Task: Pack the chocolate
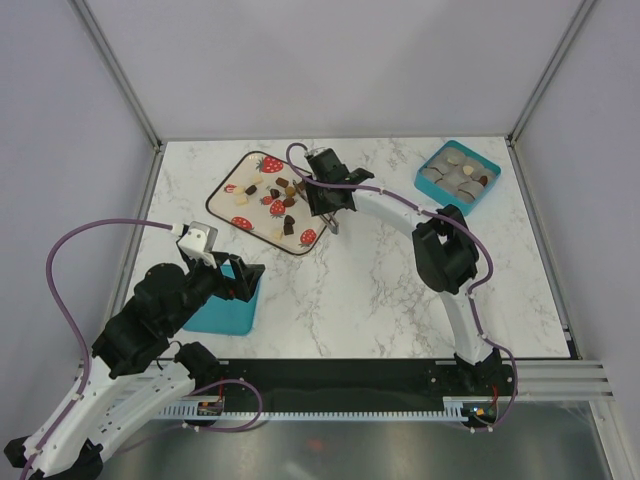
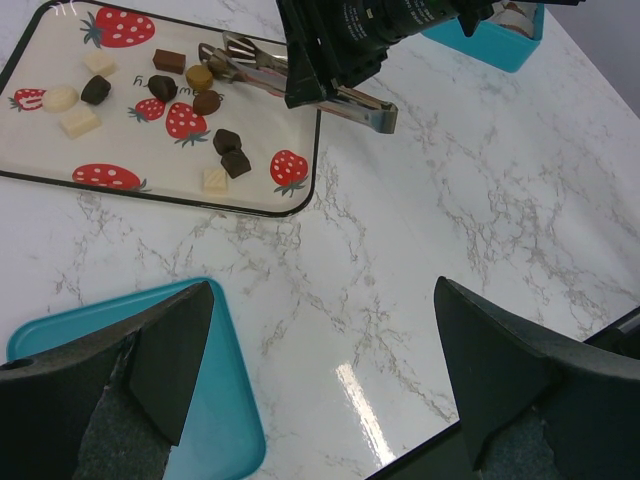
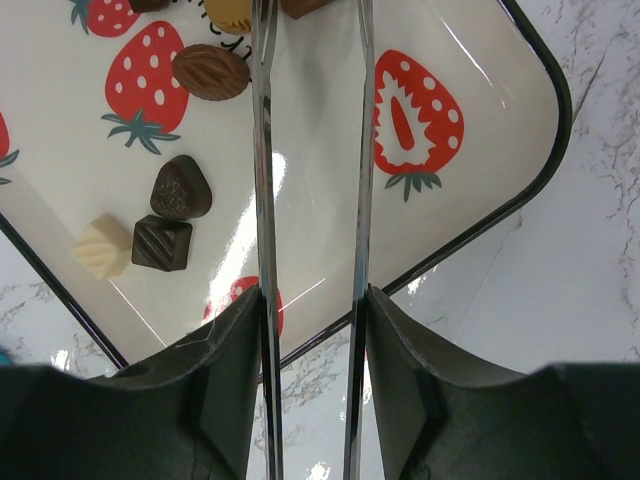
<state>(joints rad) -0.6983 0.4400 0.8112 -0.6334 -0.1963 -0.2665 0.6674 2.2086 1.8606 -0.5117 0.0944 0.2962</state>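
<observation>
The chocolate (image 2: 235, 163) lies as small loose pieces, dark brown, light brown and cream-white, scattered over a flat tray (image 1: 232, 178) printed with red strawberries, in the upper left-centre of the overhead view. In the right wrist view two dark pieces (image 3: 181, 188) and a cream one sit together near the tray's left edge, with a leaf-shaped brown piece above them. Metal tongs (image 3: 262, 150) reach over the tray's near corner towards the pieces. Their tips lie just beside a caramel-coloured piece in the left wrist view, but whether they touch it cannot be told. The right gripper (image 3: 312, 300) is clamped on the tongs, one finger pressed against the outside of each arm, which stand a little apart. The tray rests on a white marble table (image 1: 380, 290). At the upper right of the overhead view sits a teal box (image 1: 442, 193) with roundish grey and pale things inside. At the lower left the left gripper (image 2: 320, 370) hangs with its jaws spread wide and nothing between them, high above a teal container (image 2: 220, 430) on the table.
</observation>
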